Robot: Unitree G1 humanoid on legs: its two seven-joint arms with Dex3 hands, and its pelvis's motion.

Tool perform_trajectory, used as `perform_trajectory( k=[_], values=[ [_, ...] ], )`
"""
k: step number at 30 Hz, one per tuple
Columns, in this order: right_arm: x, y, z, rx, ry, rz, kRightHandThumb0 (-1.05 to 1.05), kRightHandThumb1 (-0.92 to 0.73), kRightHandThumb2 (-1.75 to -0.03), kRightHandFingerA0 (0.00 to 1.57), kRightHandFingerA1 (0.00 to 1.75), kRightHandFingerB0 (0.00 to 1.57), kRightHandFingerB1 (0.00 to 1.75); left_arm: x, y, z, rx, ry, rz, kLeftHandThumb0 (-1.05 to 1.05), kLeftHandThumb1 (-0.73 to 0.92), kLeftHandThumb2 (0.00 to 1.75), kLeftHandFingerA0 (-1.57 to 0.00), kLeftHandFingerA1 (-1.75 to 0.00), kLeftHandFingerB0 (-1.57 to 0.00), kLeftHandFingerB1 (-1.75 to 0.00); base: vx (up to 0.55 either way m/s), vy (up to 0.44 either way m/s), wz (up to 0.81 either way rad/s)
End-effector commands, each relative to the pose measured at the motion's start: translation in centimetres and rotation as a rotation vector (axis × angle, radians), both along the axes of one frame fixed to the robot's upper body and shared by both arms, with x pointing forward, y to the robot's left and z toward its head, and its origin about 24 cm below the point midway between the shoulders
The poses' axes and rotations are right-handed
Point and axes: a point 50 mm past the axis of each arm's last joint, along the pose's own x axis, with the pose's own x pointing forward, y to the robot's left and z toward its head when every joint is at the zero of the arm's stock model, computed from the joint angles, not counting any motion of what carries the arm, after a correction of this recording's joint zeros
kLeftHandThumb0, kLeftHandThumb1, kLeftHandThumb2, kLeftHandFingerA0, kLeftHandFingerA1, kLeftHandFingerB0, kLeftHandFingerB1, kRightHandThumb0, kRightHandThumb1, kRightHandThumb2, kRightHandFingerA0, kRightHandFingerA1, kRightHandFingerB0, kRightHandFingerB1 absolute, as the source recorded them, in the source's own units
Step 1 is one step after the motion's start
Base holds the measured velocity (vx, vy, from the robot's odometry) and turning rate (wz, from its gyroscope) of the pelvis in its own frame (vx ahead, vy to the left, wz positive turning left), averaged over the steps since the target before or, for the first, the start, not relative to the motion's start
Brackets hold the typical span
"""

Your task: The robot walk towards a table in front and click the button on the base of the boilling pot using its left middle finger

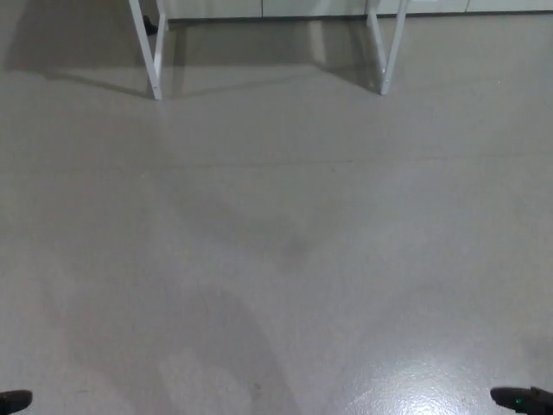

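Observation:
Only the white legs of the table show, at the top of the head view: one leg (149, 47) on the left and another (389, 47) on the right. The tabletop, the boiling pot and its button are out of the picture. A small black tip of my left hand (12, 401) shows at the bottom left corner. A black tip of my right hand (523, 400), with a small green light on it, shows at the bottom right corner. Both hands are far from the table legs.
Grey, glossy floor (276, 242) stretches between me and the table legs. A pale wall base or cabinet front (259, 9) runs along the top edge behind the legs. A small dark object (152, 26) sits by the left leg.

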Motion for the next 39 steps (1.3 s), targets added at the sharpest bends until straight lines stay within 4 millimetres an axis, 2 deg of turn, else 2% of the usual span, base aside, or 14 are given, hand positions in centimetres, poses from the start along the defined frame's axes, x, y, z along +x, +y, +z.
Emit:
perform_trajectory(
  k=[1,4,5,13,19,20,21,27,28,29,31,32,33,39],
  values=[
    [-1.3,-0.5,-0.2,0.034,-0.020,-0.003,-0.44,-0.40,-0.69,0.84,0.63,0.41,0.50,-1.0,0.4,0.1,-0.071,-0.034,-0.002,-0.37,0.41,0.64,-0.64,-0.50,-0.45,-0.43,0.00,0.000,0.00],
    [-3.1,-0.7,-0.8,0.018,0.020,0.004,-0.46,-0.40,-0.71,0.82,0.62,0.42,0.50,-2.6,0.3,-0.6,-0.061,0.006,-0.010,-0.39,0.40,0.65,-0.64,-0.50,-0.48,-0.44,0.00,0.000,0.00],
    [-4.0,-0.8,-1.0,0.018,0.038,0.002,-0.36,-0.49,-0.55,0.87,0.52,0.47,0.41,-3.4,0.3,-0.9,-0.062,0.023,-0.009,-0.38,0.41,0.65,-0.64,-0.50,-0.47,-0.44,0.00,0.000,0.00],
    [-7.2,-0.8,-1.8,0.023,0.091,0.004,-0.35,-0.52,-0.55,0.85,0.52,0.45,0.41,-6.0,0.2,-1.5,-0.043,0.081,-0.043,-0.40,0.42,0.66,-0.66,-0.51,-0.47,-0.44,0.00,0.000,0.00],
    [-7.7,-0.8,-2.0,0.019,0.097,0.005,-0.34,-0.53,-0.56,0.83,0.52,0.45,0.41,-6.3,0.2,-1.5,-0.040,0.084,-0.064,-0.41,0.43,0.68,-0.63,-0.51,-0.46,-0.45,0.00,0.000,0.00],
    [-7.7,-0.9,-1.9,0.015,0.096,0.003,-0.34,-0.53,-0.56,0.85,0.52,0.45,0.41,-6.3,0.1,-1.5,-0.036,0.082,-0.073,-0.33,0.49,0.55,-0.67,-0.42,-0.51,-0.36,0.00,0.000,0.00],
    [-7.8,-0.9,-2.0,0.019,0.099,-0.002,-0.32,-0.53,-0.56,0.84,0.52,0.44,0.41,-6.3,0.1,-1.6,-0.030,0.087,-0.070,-0.41,0.42,0.68,-0.65,-0.51,-0.48,-0.45,0.00,0.000,0.00],
    [-7.6,-0.8,-2.0,0.005,0.100,0.007,-0.32,-0.54,-0.56,0.84,0.52,0.45,0.41,-6.0,0.2,-1.5,-0.030,0.080,-0.073,-0.43,0.41,0.68,-0.66,-0.52,-0.48,-0.45,0.04,0.005,0.20],
    [-7.6,-0.8,-2.0,0.002,0.099,0.012,-0.32,-0.54,-0.57,0.83,0.52,0.44,0.41,-5.9,0.2,-1.5,-0.024,0.082,-0.073,-0.35,0.48,0.55,-0.72,-0.43,-0.54,-0.37,0.01,0.040,-0.08],
    [-7.5,-0.8,-2.0,0.002,0.101,0.011,-0.32,-0.54,-0.57,0.83,0.52,0.44,0.41,-5.9,0.2,-1.5,-0.021,0.084,-0.073,-0.43,0.42,0.68,-0.65,-0.52,-0.49,-0.46,0.03,0.039,-0.06],
    [-7.5,-0.8,-2.0,-0.003,0.103,0.014,-0.32,-0.54,-0.56,0.83,0.52,0.44,0.41,-5.9,0.1,-1.5,-0.023,0.082,-0.078,-0.43,0.42,0.69,-0.64,-0.52,-0.47,-0.45,0.00,0.000,0.00],
    [-7.6,-0.8,-2.0,-0.002,0.100,0.016,-0.32,-0.54,-0.56,0.82,0.53,0.44,0.41,-5.9,0.1,-1.5,-0.022,0.082,-0.077,-0.43,0.42,0.68,-0.65,-0.52,-0.49,-0.46,0.04,0.124,-0.05],
    [-7.4,-0.8,-1.9,-0.009,0.091,0.027,-0.34,-0.54,-0.56,0.86,0.53,0.45,0.41,-5.6,0.1,-1.4,-0.013,0.083,-0.082,-0.36,0.47,0.55,-0.73,-0.43,-0.53,-0.37,0.05,0.172,-0.15],
    [-7.3,-0.8,-2.0,-0.018,0.101,0.035,-0.34,-0.54,-0.56,0.83,0.53,0.44,0.40,-5.8,0.1,-1.5,-0.013,0.087,-0.073,-0.35,0.48,0.55,-0.74,-0.44,-0.53,-0.37,0.12,0.335,-0.22]
  ],
)
